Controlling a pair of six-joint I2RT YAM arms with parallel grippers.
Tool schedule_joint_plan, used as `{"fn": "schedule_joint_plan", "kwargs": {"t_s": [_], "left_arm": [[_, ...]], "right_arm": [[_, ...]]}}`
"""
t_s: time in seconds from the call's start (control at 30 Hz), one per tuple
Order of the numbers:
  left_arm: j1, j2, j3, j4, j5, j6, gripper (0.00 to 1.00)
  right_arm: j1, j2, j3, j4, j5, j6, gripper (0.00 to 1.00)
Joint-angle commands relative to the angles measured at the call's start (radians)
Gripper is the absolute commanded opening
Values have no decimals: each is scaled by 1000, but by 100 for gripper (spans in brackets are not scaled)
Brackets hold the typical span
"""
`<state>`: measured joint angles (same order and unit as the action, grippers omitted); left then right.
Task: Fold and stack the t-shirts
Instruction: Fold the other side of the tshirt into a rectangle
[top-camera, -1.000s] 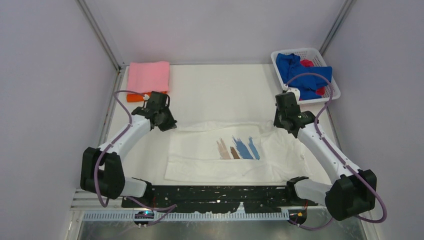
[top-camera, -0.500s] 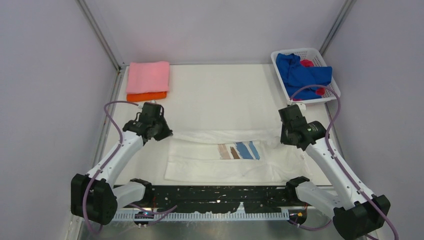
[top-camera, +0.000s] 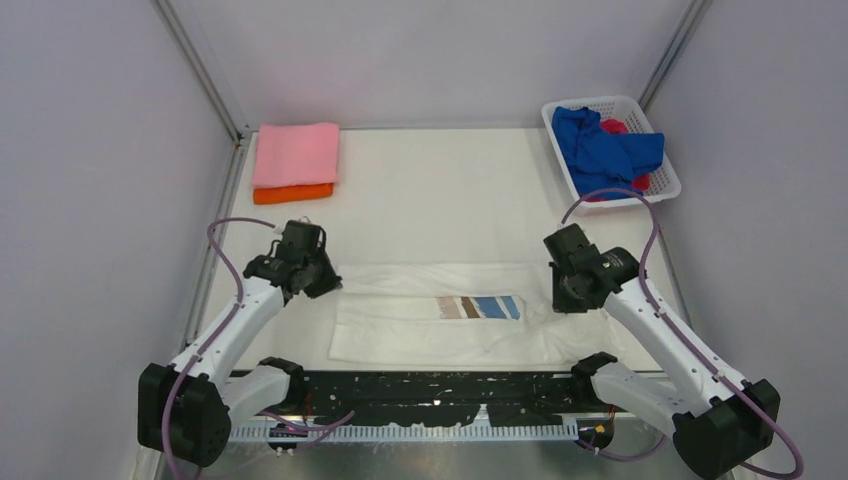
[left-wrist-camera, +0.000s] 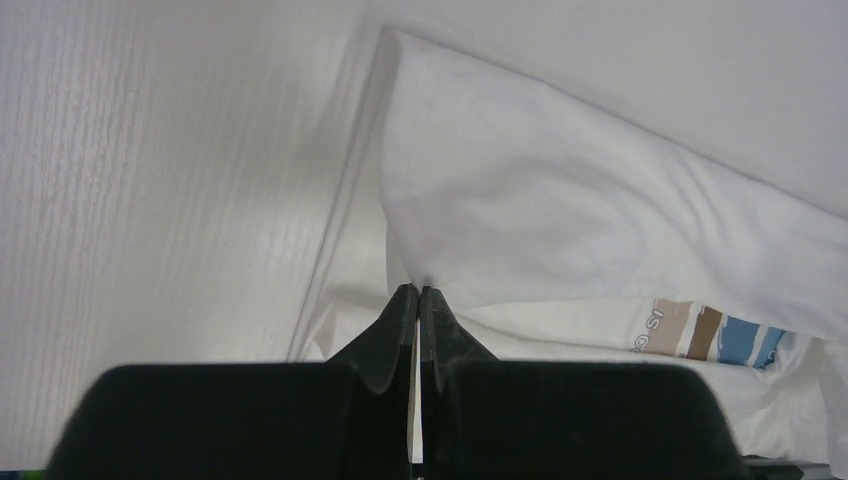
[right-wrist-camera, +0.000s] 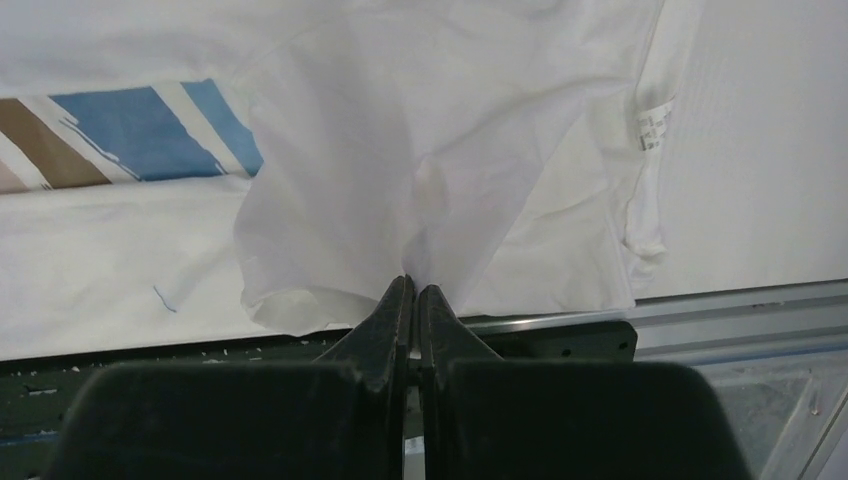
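**White shirt mid-fold; two shirts stacked, two waiting in the basket**

A folded pink cloth t-shirt (top-camera: 296, 153) lies on a folded orange t-shirt (top-camera: 292, 193) at the far left of the white worktop (top-camera: 440, 190), so that much looks done. A crumpled blue t-shirt (top-camera: 600, 150) and a red t-shirt (top-camera: 615, 127) sit unfolded in the white plastic lattice basket (top-camera: 665, 178) at the far right. The white t-shirt with the blue and brown brush-stroke print (top-camera: 420, 340) lies at the near middle, its far edge lifted over toward the near edge. The left end effector (left-wrist-camera: 418, 295) is clamped on that edge's left corner, the right end effector (right-wrist-camera: 416, 288) on its right corner. Both arms reach forward low, wrists angled inward.
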<state>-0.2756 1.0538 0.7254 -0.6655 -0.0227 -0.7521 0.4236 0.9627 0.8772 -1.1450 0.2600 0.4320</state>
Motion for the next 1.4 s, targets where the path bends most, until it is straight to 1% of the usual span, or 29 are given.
{"fn": "schedule_joint_plan", "kwargs": {"t_s": [0.0, 0.1, 0.13, 0.17, 0.2, 0.23, 0.27, 0.3, 0.33, 0.37, 0.4, 0.47, 0.57, 0.6, 0.63, 0.7, 0.73, 0.77, 0.83, 0.87, 0.93, 1.03, 1.1, 1.17, 1.27, 1.37], "left_arm": [[-4, 10, -33, 1, -23, -23, 0], [-4, 12, -46, -6, -39, -35, 0], [-4, 11, -48, -14, -46, -41, 2], [-5, 6, -50, -23, -50, -46, 7], [-4, 1, -50, -34, -55, -48, 15], [-5, -6, -46, -47, -60, -50, 26], [-5, -13, -38, -63, -63, -51, 36], [-5, -24, -27, -78, -64, -51, 46], [-5, -36, -14, -94, -68, -49, 56], [-5, -49, 0, -112, -75, -49, 66], [-5, -65, 17, -127, -83, -48, 78], [-5, -94, 47, -145, -88, -38, 98], [-5, -108, 89, -111, -48, 3, 100], [-5, -101, 101, -87, -18, 15, 100], [-5, -84, 117, -62, 34, 25, 100], [-9, -22, 136, 4, 127, 34, 100], [-16, 12, 144, 32, 172, 34, 100], [-26, 44, 148, 68, 210, 34, 100], [-51, 116, 154, 120, 260, 39, 100], [-60, 148, 156, 136, 270, 41, 100], [-67, 214, 156, 157, 292, 42, 100], [-68, 304, 122, 206, 330, 38, 100], [-67, 348, 107, 210, 318, 35, 100], [-66, 375, 91, 202, 297, 37, 100], [-61, 386, 71, 186, 264, 43, 99], [-51, 377, 62, 153, 217, 55, 100]], "right_arm": [[29, 20, -73, -22, -86, 65, 9], [42, 32, -96, -51, -106, 84, 13], [46, 35, -99, -68, -109, 83, 20], [46, 35, -99, -76, -116, 80, 26], [48, 34, -98, -89, -121, 67, 37], [49, 33, -94, -95, -136, 60, 43], [48, 30, -82, -105, -145, 39, 56], [49, 28, -74, -110, -159, 29, 62], [48, 26, -51, -121, -161, 15, 75], [48, 24, -31, -124, -157, 10, 80], [48, 18, -6, -126, -151, 6, 90], [49, 2, 34, -108, -127, 11, 98], [46, -34, 66, -48, -77, 47, 96], [44, -42, 68, 6, -63, 55, 95], [41, -54, 66, 40, -59, 69, 95], [38, -58, 42, 183, -69, 84, 95], [36, -55, 31, 221, -92, 91, 96], [30, -37, 9, 282, -109, 102, 96], [14, 16, -22, 343, -170, 114, 95], [7, 38, -30, 355, -209, 116, 95], [-12, 106, -54, 374, -241, 121, 96], [-44, 178, -108, 406, -246, 124, 95], [-82, 195, -142, 394, -247, 132, 95], [-134, 189, -178, 350, -280, 139, 96], [-195, 125, -218, 218, -273, 166, 95], [-204, 35, -216, 86, -265, 199, 95]]}}
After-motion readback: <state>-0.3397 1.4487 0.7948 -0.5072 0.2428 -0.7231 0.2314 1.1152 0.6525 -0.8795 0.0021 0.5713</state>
